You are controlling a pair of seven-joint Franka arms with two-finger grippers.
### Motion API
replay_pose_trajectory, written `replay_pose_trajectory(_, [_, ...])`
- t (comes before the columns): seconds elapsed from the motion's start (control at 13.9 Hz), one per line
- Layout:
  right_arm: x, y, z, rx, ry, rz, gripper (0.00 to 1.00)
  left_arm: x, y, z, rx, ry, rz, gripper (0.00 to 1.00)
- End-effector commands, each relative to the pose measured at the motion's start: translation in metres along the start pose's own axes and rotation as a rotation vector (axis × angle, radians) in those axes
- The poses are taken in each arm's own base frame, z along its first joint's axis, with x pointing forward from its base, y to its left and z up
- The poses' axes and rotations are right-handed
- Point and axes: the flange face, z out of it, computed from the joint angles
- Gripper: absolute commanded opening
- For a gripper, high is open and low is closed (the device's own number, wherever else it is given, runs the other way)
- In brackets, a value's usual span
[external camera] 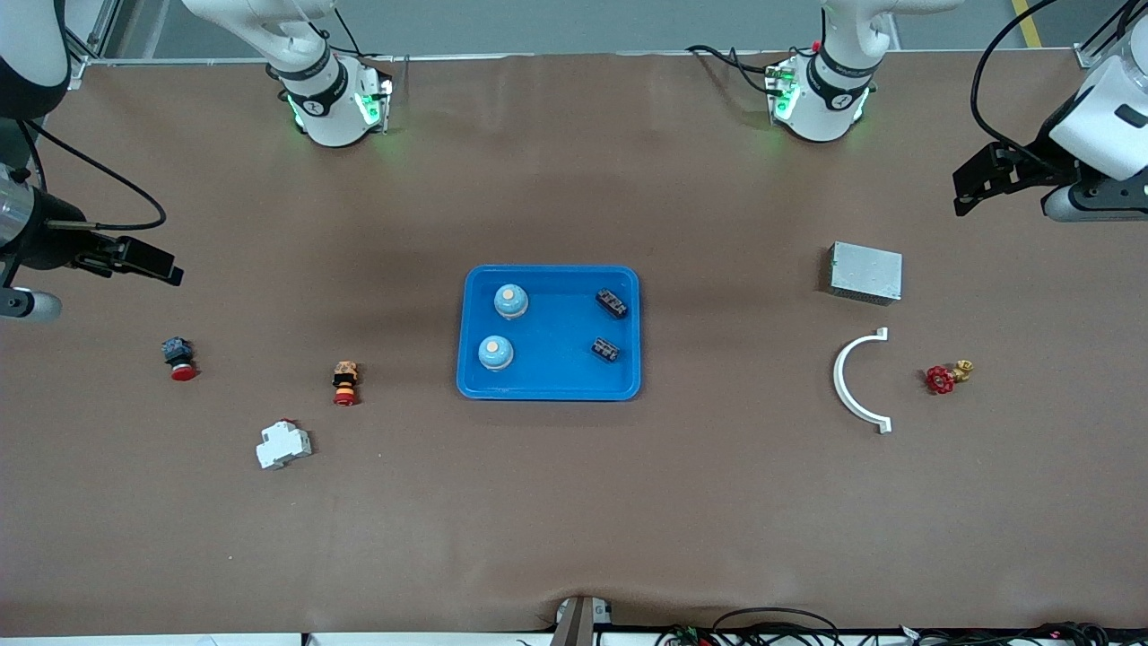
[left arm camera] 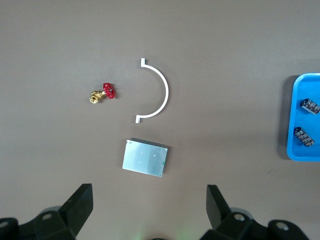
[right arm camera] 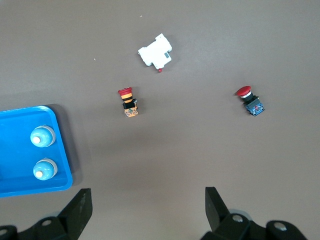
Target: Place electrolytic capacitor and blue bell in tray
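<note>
No writing can be read on any part. The glossy blue plastic tray [external camera: 549,388], rounded at its corners, lies mid-table between the two released pincers and holds two pale-blue domed bells [external camera: 510,301] and two small black ribbed capacitors [external camera: 612,303]. The left gripper [external camera: 973,184], fingers spread and empty, hangs over the left arm's end above a flat metal box [external camera: 865,272], a white half-ring bracket [external camera: 854,380] and a red-handled brass valve [external camera: 946,375], while the right gripper [external camera: 148,262], equally spread, hangs over the right arm's end above a red mushroom button [external camera: 178,358], a second red-capped button [external camera: 345,383] and a white blocky breaker [external camera: 283,445].
</note>
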Motion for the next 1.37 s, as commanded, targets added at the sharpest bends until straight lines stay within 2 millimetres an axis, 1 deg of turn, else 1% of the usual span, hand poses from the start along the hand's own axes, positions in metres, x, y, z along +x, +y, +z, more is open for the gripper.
replay_pose_trajectory(0.0, [-0.003,-0.003,-0.006,-0.007,0.009,0.01,1.0,0.0,-0.001,-0.005,-0.021,0.003,0.004,1.0])
replay_pose_trajectory(0.5, [-0.004,-0.003,-0.006,-0.008,0.007,0.007,1.0,0.0,-0.002,-0.006,-0.021,0.005,0.011,1.0])
replay_pose_trajectory(0.79, [-0.005,-0.014,-0.005,-0.011,0.008,-0.009,1.0,0.001,-0.004,-0.007,-0.022,0.008,0.013,1.0])
replay_pose_trajectory(1.01, [-0.005,-0.014,-0.005,-0.011,0.008,-0.009,1.0,0.0,-0.002,-0.006,-0.023,0.004,0.007,1.0])
replay_pose_trajectory(1.3, [-0.006,-0.019,-0.005,-0.01,0.006,-0.019,1.0,0.0,0.0,-0.007,-0.023,0.007,0.004,1.0])
